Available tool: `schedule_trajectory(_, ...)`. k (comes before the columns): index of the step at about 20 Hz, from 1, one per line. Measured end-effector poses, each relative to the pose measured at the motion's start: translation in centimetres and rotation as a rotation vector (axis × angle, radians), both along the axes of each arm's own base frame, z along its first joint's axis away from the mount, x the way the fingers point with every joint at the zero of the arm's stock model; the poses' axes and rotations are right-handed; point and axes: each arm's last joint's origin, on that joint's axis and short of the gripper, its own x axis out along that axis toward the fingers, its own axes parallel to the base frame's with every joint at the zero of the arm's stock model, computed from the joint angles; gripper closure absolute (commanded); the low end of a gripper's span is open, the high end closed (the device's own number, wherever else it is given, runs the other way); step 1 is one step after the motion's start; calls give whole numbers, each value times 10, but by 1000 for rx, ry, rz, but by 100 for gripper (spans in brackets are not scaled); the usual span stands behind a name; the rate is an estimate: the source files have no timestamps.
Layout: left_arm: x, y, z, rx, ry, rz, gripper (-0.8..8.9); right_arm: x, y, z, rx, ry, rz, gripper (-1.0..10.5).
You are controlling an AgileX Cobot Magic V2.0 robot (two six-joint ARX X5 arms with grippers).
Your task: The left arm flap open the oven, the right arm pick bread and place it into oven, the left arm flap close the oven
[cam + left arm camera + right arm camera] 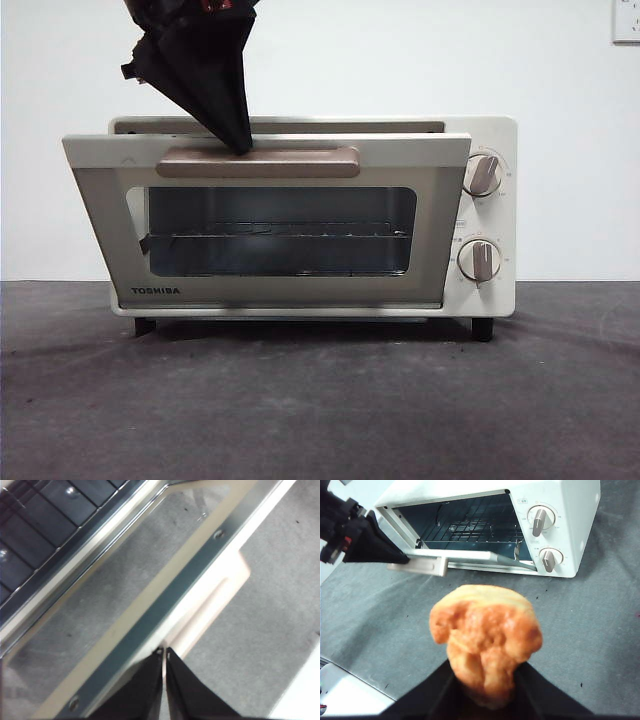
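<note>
The cream-white oven [492,135] stands at the middle of the table with its door [95,200] tilted partly open. My left gripper [238,142] comes from above, jaws shut, its tip against the top of the pinkish-beige handle [258,162]. In the left wrist view the shut tips [164,652] rest at the door's edge [190,575]. My right gripper [485,675] is shut on the golden-orange bread [485,630] and holds it above the table in front of the oven [570,510]. The right gripper is out of the front view.
A wire rack [280,235] lies inside the oven. Two round knobs [483,175] sit on its right side. The grey table mat [320,400] stretches in front of the oven. A white wall outlet [627,20] is at the upper right.
</note>
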Motion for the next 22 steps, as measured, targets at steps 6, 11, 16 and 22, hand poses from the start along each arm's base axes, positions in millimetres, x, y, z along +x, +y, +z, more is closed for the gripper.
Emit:
schedule_trajectory(6, -25, 14, -20, -96, -66, 50, 797, 0, 0, 0, -4, -5, -2, 842)
schedule_trajectory(11, -46, 22, -43, -164, -132, 90, 797, 0, 0, 1, -4, -13, 0, 842)
schedule_trajectory(16, -62, 22, -65, -177, -139, 126, 796, 1, 0, 3, 1, -36, -1, 842)
schedule_trajectory(22, -76, 21, -97, -178, -113, 184, 797, 2, 0, 3, -11, -42, -25, 842)
